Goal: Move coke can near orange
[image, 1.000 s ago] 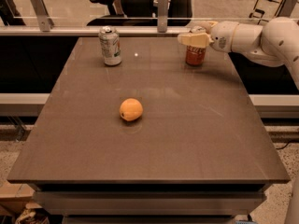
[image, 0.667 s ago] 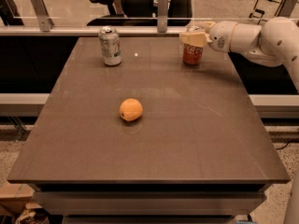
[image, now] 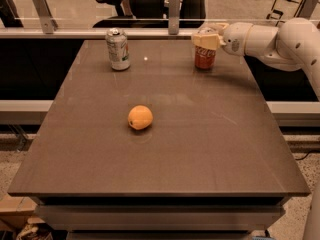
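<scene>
Brown tabletop [image: 200, 149] (glass rail [image: 100, 33] behind), tool [image: 206, 38] atop coke can [image: 204, 58]

The cream hand [image: 207, 38], upper right, is at the red, white-scripted coke can [image: 204, 59]; the orange [image: 140, 117] is orange-yellow, the surface [image: 210, 139] brown.

gripper [image: 206, 38] at upper right, arm [image: 272, 38] stretched out level.

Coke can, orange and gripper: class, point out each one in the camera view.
coke can [image: 204, 59], camera view, red side wall.
orange [image: 140, 117], camera view, fruit's middle.
gripper [image: 206, 39], camera view, at the can's top.
</scene>
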Robot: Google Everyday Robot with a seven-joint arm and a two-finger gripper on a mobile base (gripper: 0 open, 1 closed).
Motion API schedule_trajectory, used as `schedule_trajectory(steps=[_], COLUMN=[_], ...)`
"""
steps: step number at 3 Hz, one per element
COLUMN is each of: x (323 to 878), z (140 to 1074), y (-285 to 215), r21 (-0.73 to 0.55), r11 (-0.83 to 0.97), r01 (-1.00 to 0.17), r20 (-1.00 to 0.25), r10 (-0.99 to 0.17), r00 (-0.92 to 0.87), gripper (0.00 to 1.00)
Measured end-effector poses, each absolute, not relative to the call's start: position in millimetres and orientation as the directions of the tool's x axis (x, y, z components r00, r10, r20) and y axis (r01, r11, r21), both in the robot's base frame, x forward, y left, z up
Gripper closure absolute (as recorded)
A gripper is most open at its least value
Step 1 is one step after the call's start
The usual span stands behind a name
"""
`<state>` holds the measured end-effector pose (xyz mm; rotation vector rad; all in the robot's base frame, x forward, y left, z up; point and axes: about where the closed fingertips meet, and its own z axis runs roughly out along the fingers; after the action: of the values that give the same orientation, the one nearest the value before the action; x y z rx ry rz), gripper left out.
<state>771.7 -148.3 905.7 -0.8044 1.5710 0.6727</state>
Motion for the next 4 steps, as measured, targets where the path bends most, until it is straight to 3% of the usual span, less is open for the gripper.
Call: schedule_trajectory(steps=[4], x=[724.3], z=[958.8], y=[-125.0], r21=[-0.09], r11=[0.595], r01=[-0.799], r20=[-0.966], r10=[-0.247], r00=[-0.075], gripper=[1.0])
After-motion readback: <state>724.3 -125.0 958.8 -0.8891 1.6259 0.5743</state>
